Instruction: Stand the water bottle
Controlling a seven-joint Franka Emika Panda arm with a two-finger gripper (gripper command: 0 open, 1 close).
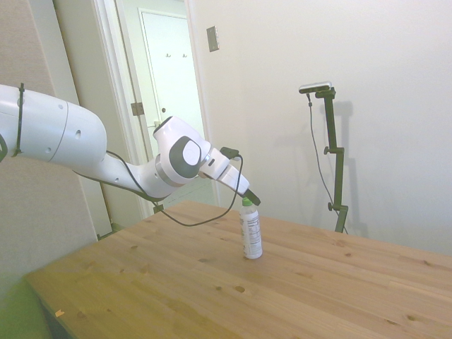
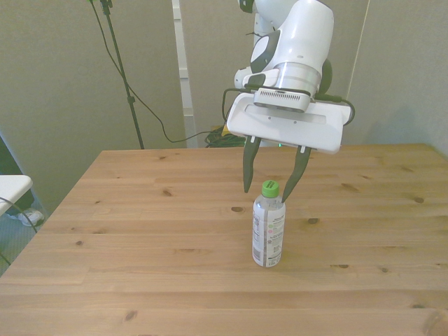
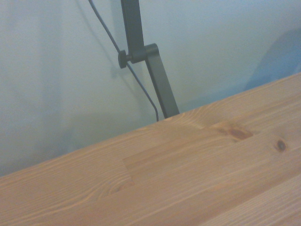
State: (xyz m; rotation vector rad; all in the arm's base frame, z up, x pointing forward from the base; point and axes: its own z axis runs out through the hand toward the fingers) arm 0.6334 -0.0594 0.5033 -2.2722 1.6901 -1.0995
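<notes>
The water bottle [image 2: 269, 225] stands upright on the wooden table [image 2: 140, 231], a slim clear bottle with a white printed label and a bright green cap; the side view shows the water bottle [image 1: 251, 229] upright too. My gripper [image 2: 267, 190] is open, its two dark fingers spread either side of the cap and just behind it, not touching the bottle. In the side view the gripper [image 1: 251, 200] hovers at cap height. The wrist view shows the table [image 3: 188, 179] and none of the bottle.
The table's far edge [image 3: 141, 129] runs in front of a pale wall. A white object [image 2: 10, 187] sits off the table at the front view's left. A door [image 1: 166, 70] stands behind the arm in the side view.
</notes>
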